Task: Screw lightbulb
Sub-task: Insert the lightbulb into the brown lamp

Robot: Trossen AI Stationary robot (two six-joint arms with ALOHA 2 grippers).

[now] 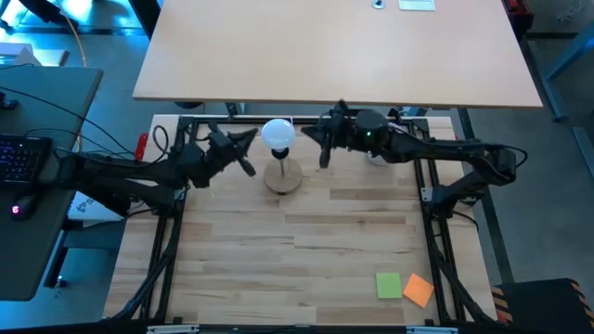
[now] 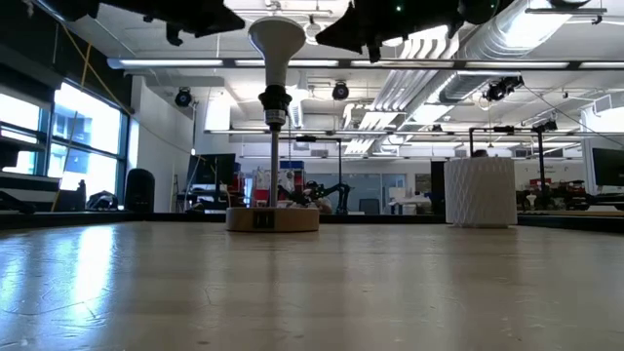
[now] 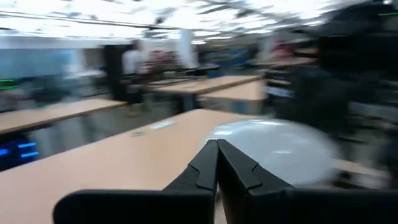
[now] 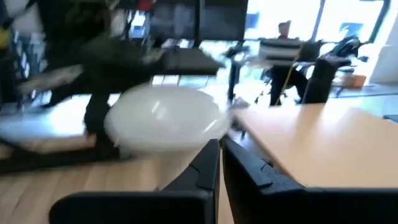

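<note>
The white frosted lightbulb (image 1: 277,133) stands upright with its narrow base in the black socket (image 2: 275,102), on top of the post of the round wooden stand (image 1: 283,177). My left gripper (image 1: 252,137) is shut and hovers just left of the globe. It also shows in the left wrist view (image 3: 217,147), with the bulb (image 3: 280,149) beyond its tips. My right gripper (image 1: 308,135) is shut and hovers just right of the globe. It also shows in the right wrist view (image 4: 219,147), with the bulb (image 4: 165,121) beyond its tips. In the low view a small gap shows between each gripper and the bulb (image 2: 276,37).
A white ribbed cup (image 2: 480,192) stands at the far right of the table, under my right arm. A green note (image 1: 388,285) and an orange note (image 1: 419,289) lie near the front right corner. A second, larger table (image 1: 334,56) stands beyond the far edge.
</note>
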